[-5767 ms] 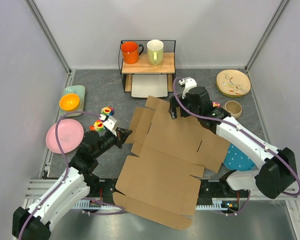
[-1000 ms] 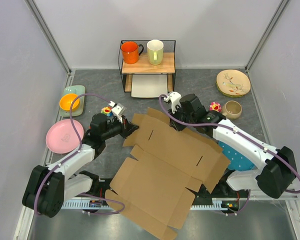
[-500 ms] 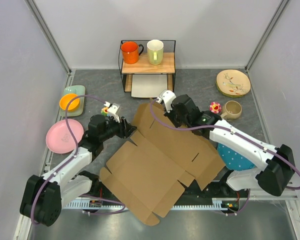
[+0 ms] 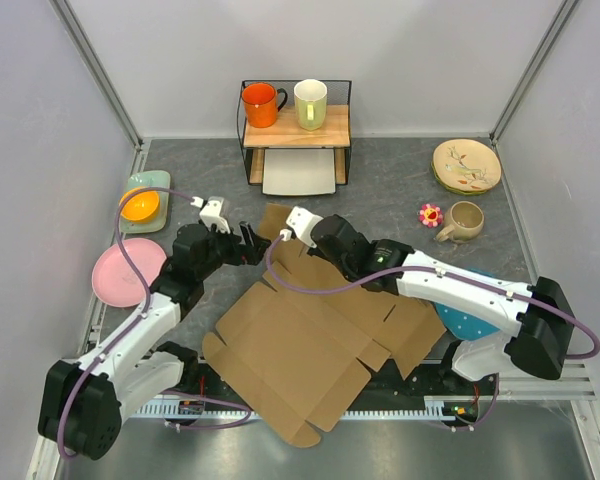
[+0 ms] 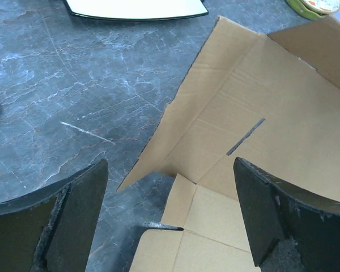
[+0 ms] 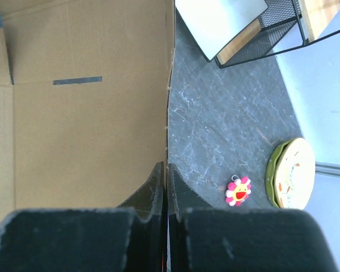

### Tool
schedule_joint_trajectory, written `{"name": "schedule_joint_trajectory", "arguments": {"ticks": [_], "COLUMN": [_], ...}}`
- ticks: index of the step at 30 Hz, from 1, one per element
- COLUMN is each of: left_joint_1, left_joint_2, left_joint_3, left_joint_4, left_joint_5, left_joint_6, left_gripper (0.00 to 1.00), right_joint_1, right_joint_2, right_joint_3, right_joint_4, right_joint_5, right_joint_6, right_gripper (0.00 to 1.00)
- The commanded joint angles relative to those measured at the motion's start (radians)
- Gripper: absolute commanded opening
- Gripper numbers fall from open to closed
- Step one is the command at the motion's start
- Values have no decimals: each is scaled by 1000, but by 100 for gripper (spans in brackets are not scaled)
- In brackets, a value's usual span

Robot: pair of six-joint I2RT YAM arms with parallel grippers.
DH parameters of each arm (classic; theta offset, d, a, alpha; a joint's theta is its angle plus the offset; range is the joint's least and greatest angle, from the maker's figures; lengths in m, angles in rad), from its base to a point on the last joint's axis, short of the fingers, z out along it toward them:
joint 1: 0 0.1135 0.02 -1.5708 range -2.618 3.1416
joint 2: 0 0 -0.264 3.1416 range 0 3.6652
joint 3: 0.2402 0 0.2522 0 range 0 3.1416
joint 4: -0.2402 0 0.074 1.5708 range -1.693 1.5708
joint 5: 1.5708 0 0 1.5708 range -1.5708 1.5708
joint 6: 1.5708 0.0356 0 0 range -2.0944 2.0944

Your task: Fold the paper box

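Note:
The paper box [image 4: 310, 345] is a large flat brown cardboard sheet with flaps and slots, lying across the middle of the table and over its near edge. My right gripper [image 4: 305, 235] is shut on the sheet's far edge; in the right wrist view the fingertips [image 6: 158, 181] pinch that edge, with cardboard [image 6: 85, 124] to their left and bare table to their right. My left gripper [image 4: 248, 243] stands wide open at the sheet's far-left flaps. In the left wrist view its fingers [image 5: 73, 209] straddle a flap corner of the box [image 5: 260, 147] without touching it.
A wire shelf [image 4: 295, 125] at the back holds an orange mug and a pale green mug, with a white tray [image 4: 300, 172] beneath. A flower toy [image 4: 430, 213], a beige cup [image 4: 465, 218] and patterned plates [image 4: 467, 165] are far right. A pink plate [image 4: 125, 272] and an orange bowl [image 4: 140, 205] are left.
My left gripper has opened and let go of the cardboard. My right gripper has closed on the far edge and moved left, and the sheet has slid left and flatter.

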Motion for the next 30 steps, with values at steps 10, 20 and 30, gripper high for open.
{"name": "schedule_joint_trajectory", "arguments": {"ticks": [10,20,30], "left_joint_1": [3,4,4], "left_joint_2": [-5,47,2], "left_joint_3": [169,234,180], "left_joint_4": [-7,89,202], "left_joint_5": [129,217,312], "left_joint_6": [-82,33,113], "left_gripper": [100,98,98], "right_joint_1": [6,-145,-267], "right_joint_2": [-96,-125,-125], "right_joint_3": [29,75,90], "right_joint_4": [-93,-170,-191], "right_joint_5": [-86,-574,-806], "right_joint_6": [63,289,335], "right_gripper": [2,1,0]}}
